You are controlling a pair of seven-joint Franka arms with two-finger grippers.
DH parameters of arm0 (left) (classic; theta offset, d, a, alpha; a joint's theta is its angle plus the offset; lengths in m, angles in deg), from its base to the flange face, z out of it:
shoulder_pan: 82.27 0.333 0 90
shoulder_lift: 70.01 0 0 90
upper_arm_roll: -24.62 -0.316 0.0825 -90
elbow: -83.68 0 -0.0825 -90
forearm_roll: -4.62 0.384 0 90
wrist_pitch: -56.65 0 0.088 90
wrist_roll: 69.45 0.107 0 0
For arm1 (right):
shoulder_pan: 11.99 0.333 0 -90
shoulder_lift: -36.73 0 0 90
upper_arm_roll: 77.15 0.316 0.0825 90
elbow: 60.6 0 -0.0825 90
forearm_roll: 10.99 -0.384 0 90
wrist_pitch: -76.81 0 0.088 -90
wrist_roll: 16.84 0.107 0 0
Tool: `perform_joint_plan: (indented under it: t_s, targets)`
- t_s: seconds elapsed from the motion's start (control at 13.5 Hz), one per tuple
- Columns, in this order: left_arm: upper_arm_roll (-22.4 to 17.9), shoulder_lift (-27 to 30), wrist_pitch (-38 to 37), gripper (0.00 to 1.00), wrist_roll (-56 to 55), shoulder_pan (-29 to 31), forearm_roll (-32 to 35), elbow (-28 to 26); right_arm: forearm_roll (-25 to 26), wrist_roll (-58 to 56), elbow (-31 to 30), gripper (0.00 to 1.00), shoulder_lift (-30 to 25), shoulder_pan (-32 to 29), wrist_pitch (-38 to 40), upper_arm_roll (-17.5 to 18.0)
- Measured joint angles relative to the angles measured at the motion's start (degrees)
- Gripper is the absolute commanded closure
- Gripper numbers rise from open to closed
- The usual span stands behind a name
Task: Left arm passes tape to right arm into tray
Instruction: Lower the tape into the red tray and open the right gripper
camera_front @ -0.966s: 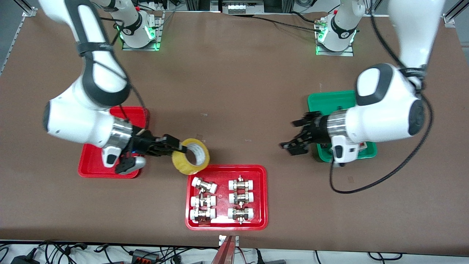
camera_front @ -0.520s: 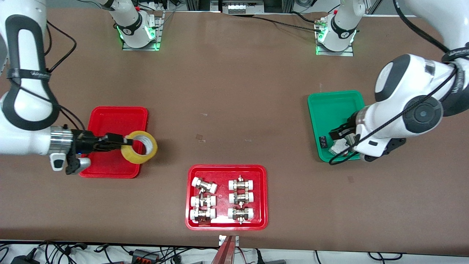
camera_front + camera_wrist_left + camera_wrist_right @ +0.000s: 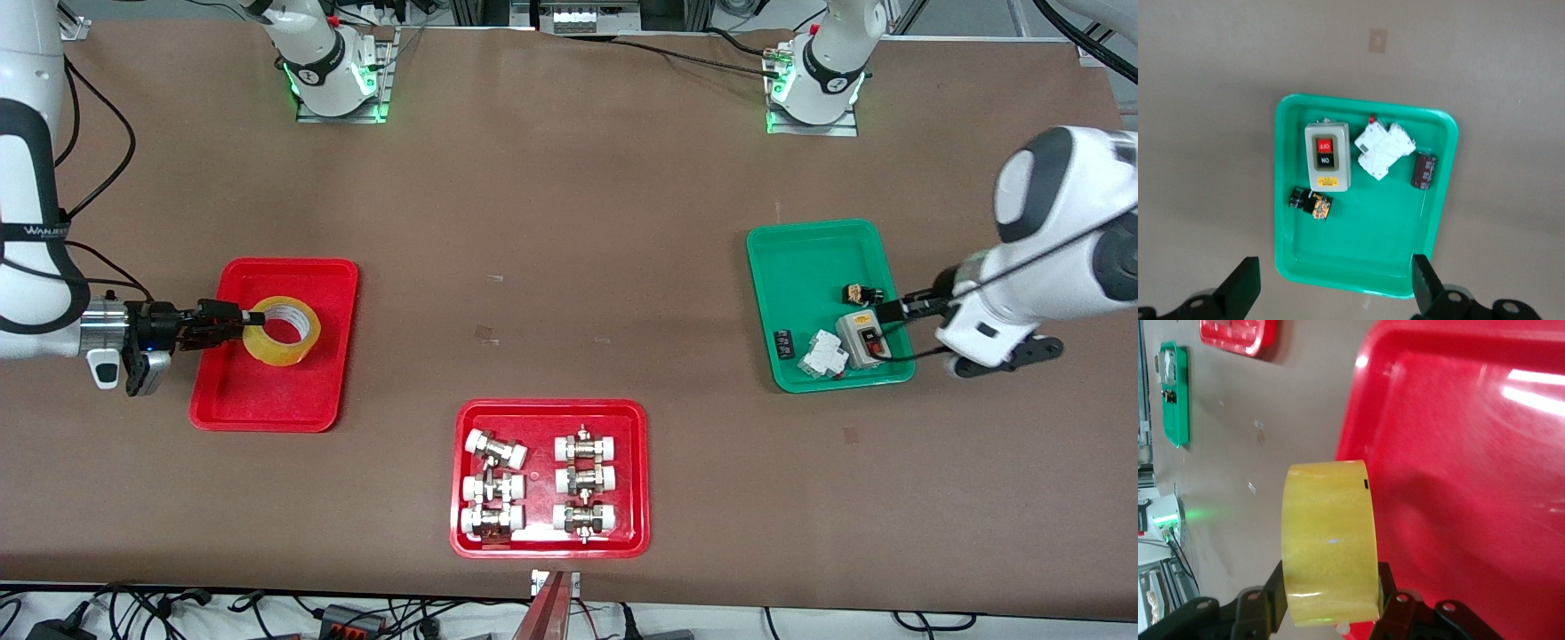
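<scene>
The yellow tape roll [image 3: 282, 331] with its white core is gripped at its rim by my right gripper [image 3: 252, 318]. It hangs over the plain red tray [image 3: 267, 400], toward the edge farther from the front camera. In the right wrist view the fingers [image 3: 1271, 590] clamp the tape [image 3: 1328, 533] on both flat sides, with the red tray [image 3: 1458, 487] underneath. My left gripper [image 3: 914, 305] is open and empty at the green tray's [image 3: 800, 258] edge toward the left arm's end. In the left wrist view it [image 3: 1331, 293] hangs open over that tray's rim [image 3: 1338, 283].
A second red tray [image 3: 548, 411] with several metal-and-white pipe fittings lies nearest the front camera, mid-table. The green tray holds a grey switch box [image 3: 1327, 157], a white part [image 3: 1383, 150], a dark capacitor [image 3: 1424, 171] and a small black-and-yellow part [image 3: 1313, 203].
My right arm has carried the tape from beside the fittings tray to over the plain red tray. My left arm has drawn back across the green tray toward its own end.
</scene>
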Motion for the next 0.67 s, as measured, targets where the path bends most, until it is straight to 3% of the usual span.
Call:
perform_joint_plan:
  t_s: [0.07, 0.15, 0.22, 0.3, 0.37, 0.52, 0.67]
  targets:
    - [0.06, 1.84, 1.11, 0.0, -0.07, -0.19, 0.0, -2.46, 0.0, -1.28, -0.05, 0.88, 1.04, -0.45, 0.0, 0.01]
    - [0.03, 3.0, 1.12, 0.0, -0.1, -0.19, 0.0, -3.1, 0.23, -1.9, -0.05, 0.69, 1.78, -0.5, -0.04, 0.06]
    - [-0.07, 3.48, -0.24, 0.0, -0.1, -0.09, 0.0, -2.46, 1.17, -2.06, -0.04, 0.43, 2.13, -0.43, -0.2, 0.27]
    - [-0.15, 3.42, -3.94, 0.0, -0.08, -0.04, 0.0, -0.71, 2.5, -2.08, -0.04, 0.12, 2.2, -0.27, -0.63, 0.5]
    - [-0.14, 3.11, -8.37, 0.0, 0.0, -0.09, 0.0, 1.5, 3.72, -2.21, 0.08, 0.0, 2.14, -0.12, -1.09, 0.79]
    - [-0.07, 2.43, -11.31, 0.0, 0.0, -0.22, -0.03, 4.76, 7.05, -3.23, 0.34, 0.0, 1.89, 0.55, -2.59, 1.19]
    - [0.09, 1.67, -7.19, 0.0, -0.12, -0.32, -0.77, 6.1, 12.25, -4.47, 0.64, 0.0, 1.44, 2.19, -6.05, 1.37]
